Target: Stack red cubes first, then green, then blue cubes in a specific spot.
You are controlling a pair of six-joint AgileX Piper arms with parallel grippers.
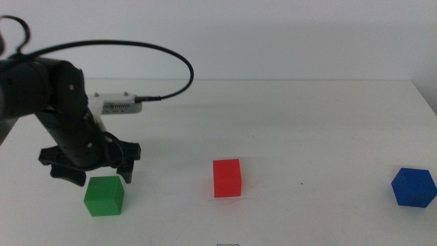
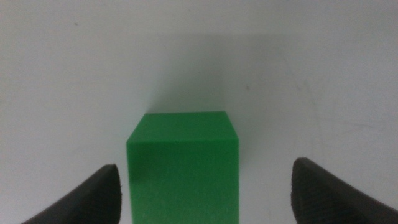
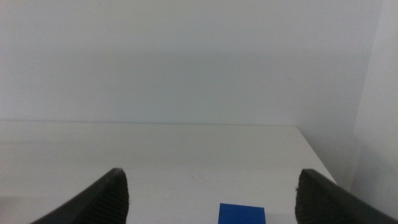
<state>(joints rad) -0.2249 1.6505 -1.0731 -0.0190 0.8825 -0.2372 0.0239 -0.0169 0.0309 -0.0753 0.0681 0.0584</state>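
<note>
We see a plain white matte tabletop (image 1: 307,130) filling most of the middle view, its far edge running straight across below a bare pale grey-white wall (image 1: 273,37). In the right wrist view we find the same smooth white table (image 3: 155,149) ending at a corner, with the blank pale wall (image 3: 186,56) behind it. The light is soft and even, with faint shadows.

On the white surface (image 1: 307,109), the left gripper (image 1: 90,171) hangs just behind the green cube (image 1: 104,195) at the near left, jaws spread. The red cube (image 1: 227,178) sits mid-surface; the blue cube (image 1: 414,186) lies far right.
</note>
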